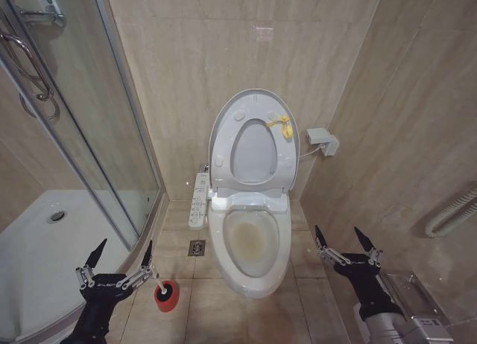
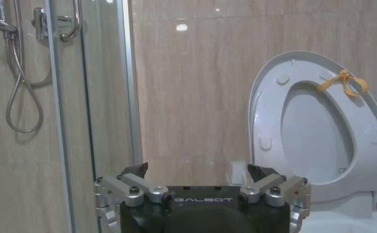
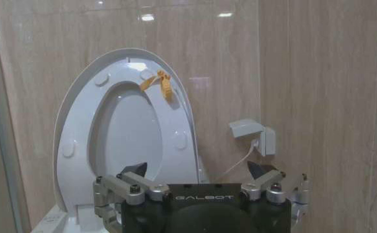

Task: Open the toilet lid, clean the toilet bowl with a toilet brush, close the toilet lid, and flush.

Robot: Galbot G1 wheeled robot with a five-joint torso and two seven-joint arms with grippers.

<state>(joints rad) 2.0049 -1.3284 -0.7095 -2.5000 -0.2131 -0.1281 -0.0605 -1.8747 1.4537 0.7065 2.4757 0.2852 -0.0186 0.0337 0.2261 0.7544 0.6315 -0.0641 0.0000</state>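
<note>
My left gripper [image 1: 123,263] hangs low with its fingers spread apart and empty, just above and beside the toilet brush [image 1: 165,293], which stands in its small red holder on the tiled floor [image 1: 223,314] by the toilet's left side; I judge that is where I need it for picking up the brush. My right gripper [image 1: 347,246] waits, spread too, on the toilet's right. The toilet lid [image 1: 253,109] leans upright against the beige tile wall [image 1: 194,53], its seat raised with it, baring the brown-stained toilet bowl [image 1: 250,243]; the glass shower door [image 1: 89,120] stands to my left.
</note>
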